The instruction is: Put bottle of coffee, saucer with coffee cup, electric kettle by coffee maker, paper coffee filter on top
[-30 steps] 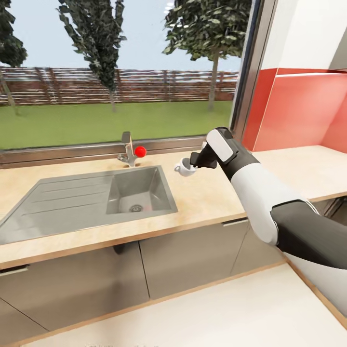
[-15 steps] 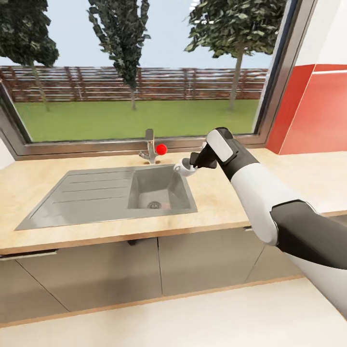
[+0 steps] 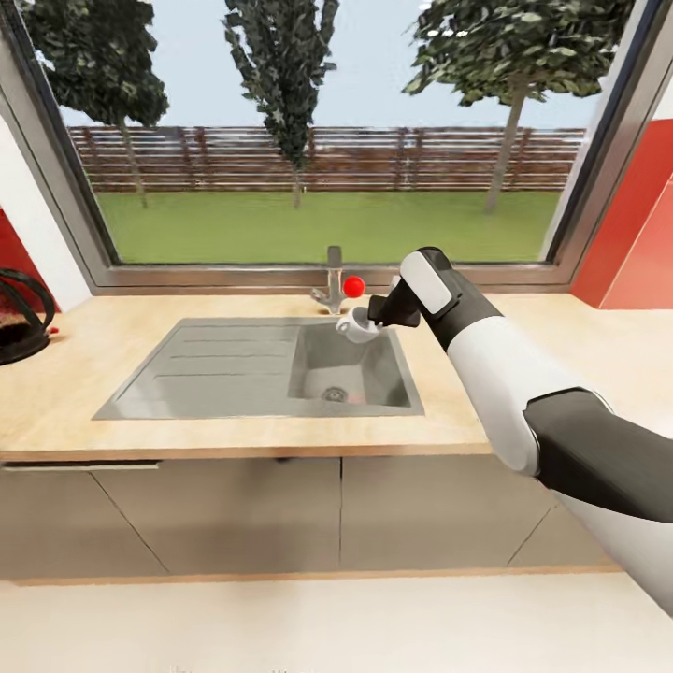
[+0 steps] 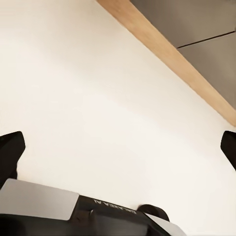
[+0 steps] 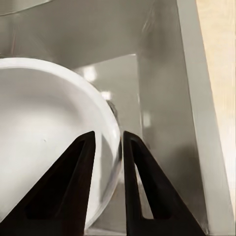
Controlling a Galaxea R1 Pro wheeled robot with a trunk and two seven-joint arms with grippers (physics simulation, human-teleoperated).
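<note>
Beige wood-look countertop with inset steel sink; faucet behind basin; dark kettle at left edge.

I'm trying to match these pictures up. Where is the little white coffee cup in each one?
Head view: coffee cup at mid-picture, pinched by the right gripper above the sink.
Right wrist view: coffee cup, large, its rim between the black fingers.
Left wrist view: not in it.
Shared landmark: the sink.
</note>
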